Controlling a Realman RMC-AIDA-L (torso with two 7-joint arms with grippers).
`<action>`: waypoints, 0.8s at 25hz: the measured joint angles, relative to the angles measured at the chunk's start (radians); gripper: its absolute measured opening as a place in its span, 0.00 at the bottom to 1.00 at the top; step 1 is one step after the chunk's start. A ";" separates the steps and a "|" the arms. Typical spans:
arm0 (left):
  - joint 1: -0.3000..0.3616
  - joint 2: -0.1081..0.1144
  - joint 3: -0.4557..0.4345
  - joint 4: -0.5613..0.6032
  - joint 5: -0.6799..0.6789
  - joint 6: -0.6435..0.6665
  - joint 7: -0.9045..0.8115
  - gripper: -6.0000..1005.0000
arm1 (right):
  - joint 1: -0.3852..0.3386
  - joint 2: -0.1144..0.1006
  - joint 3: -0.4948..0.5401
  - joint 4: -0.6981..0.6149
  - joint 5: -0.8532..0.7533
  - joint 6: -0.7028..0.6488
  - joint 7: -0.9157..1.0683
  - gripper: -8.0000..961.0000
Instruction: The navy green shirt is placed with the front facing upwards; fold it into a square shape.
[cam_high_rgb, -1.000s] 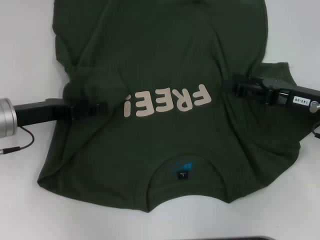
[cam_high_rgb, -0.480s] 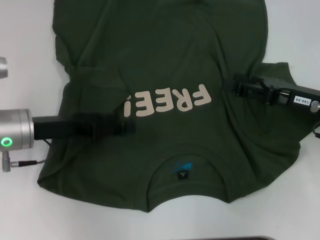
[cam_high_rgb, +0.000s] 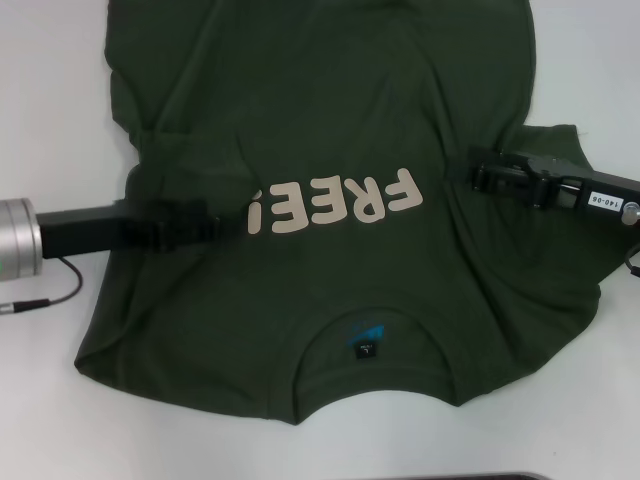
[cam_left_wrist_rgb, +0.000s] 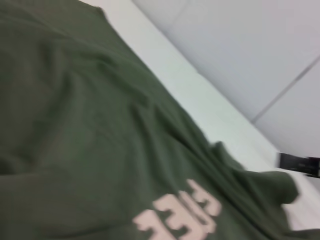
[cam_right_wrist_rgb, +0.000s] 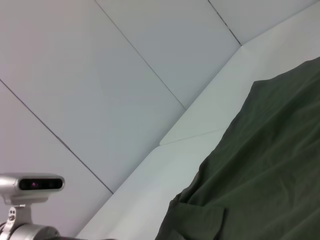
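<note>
Item: navy green shirt (cam_high_rgb: 330, 120), front up on the desk (cam_high_rgb: 50, 100) for folding. My left gripper (cam_high_rgb: 225, 222) at 9 o'clock and right gripper (cam_high_rgb: 478, 172) at 3 flank the print; whether either's fingers are open or closed, I cannot tell

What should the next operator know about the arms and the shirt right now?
Left gripper: over the shirt's left side, beside the "FREE!" print. Right gripper: over the right side by the sleeve.
Navy green shirt: spread front-up on the white table, collar and neck label nearest the robot, wrinkled across the middle.
Done: left-side sleeve folded in over the front.
Left: the rest of the fold into a square.
</note>
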 joint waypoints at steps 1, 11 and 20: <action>0.001 0.001 0.001 0.002 0.002 -0.021 0.000 0.82 | 0.000 0.000 0.000 0.000 0.000 0.000 0.000 0.92; 0.003 0.005 0.009 0.008 0.010 -0.143 0.010 0.82 | 0.000 0.000 0.003 -0.004 0.000 -0.009 0.001 0.92; -0.001 0.006 0.009 0.013 0.010 -0.176 0.010 0.82 | 0.000 0.000 0.003 -0.006 0.000 -0.010 0.002 0.92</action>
